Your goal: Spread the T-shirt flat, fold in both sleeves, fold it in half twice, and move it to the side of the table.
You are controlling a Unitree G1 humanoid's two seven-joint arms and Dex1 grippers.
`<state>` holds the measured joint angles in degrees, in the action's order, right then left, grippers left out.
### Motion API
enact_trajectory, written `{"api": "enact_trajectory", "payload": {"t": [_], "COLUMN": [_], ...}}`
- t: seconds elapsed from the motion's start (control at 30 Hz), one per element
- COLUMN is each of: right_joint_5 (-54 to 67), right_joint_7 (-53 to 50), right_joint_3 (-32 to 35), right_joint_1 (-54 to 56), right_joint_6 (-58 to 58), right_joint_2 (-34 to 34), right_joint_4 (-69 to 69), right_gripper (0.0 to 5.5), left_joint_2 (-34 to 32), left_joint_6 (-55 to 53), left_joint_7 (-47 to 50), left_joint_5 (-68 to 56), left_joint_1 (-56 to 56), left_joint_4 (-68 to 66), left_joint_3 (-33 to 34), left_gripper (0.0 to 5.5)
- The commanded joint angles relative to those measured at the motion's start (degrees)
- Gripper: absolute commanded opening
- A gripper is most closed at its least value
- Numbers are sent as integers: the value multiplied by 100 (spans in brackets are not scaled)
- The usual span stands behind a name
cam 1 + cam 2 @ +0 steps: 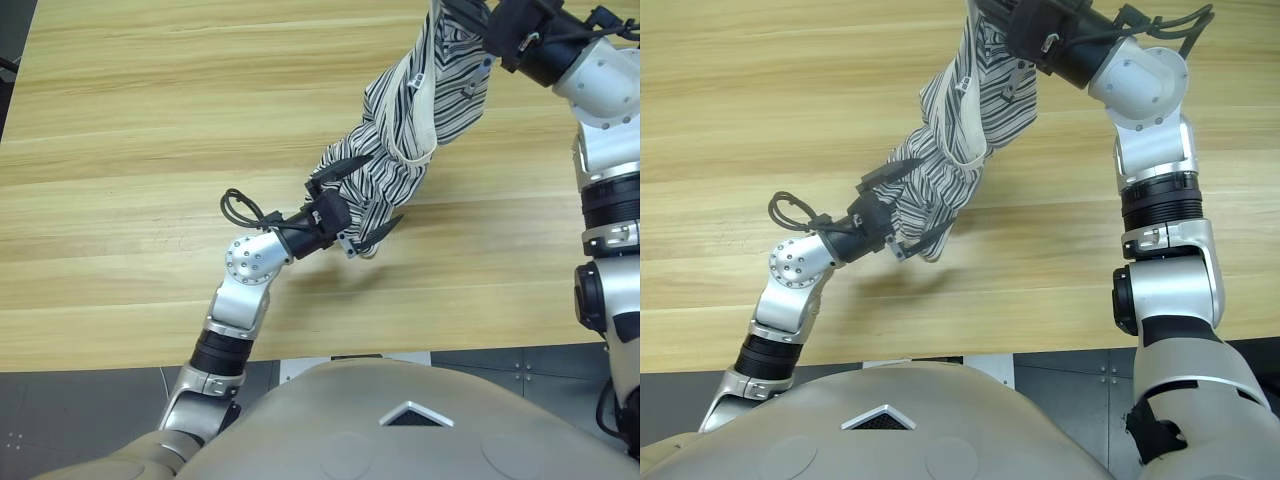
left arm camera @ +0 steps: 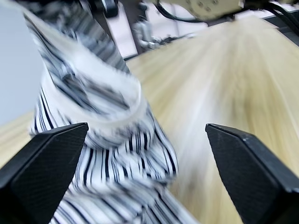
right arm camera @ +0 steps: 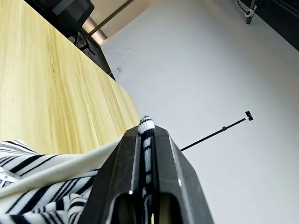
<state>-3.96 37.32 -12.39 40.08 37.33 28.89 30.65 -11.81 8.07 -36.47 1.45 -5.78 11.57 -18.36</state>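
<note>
While right claw (image 3: 145, 133) pinches, one T-shirt (image 1: 390, 180)

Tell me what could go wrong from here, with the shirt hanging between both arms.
1. The right pincer grips just a thin edge of the shirt, which hangs bunched over the table; it could slip out.
2. The left pincer is open around the crumpled lower part; closing there may catch several layers, so the shirt would not spread flat.
</note>
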Motion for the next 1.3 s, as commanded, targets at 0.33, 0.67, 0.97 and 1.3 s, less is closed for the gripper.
{"api": "enact_trajectory", "payload": {"t": [0.33,0.67,0.97,1.3], "right_joint_5": [-174,-269,-237,-229], "right_joint_7": [62,104,175,187], "right_joint_3": [-21,-58,-20,-18], "right_joint_1": [275,256,202,134], "right_joint_6": [121,133,125,88], "right_joint_2": [-243,-338,-304,-295], "right_joint_4": [338,393,396,389], "right_gripper": [10,10,10,10], "left_joint_2": [1468,1855,2182,2090], "left_joint_6": [-994,-1392,-1545,-1508], "left_joint_7": [1850,2849,3060,3180], "left_joint_5": [104,76,-86,39], "left_joint_1": [-87,-418,-77,-45], "left_joint_4": [-225,-490,-969,-814], "left_joint_3": [-553,-920,-1418,-1867], "left_gripper": [466,466,466,466]}}
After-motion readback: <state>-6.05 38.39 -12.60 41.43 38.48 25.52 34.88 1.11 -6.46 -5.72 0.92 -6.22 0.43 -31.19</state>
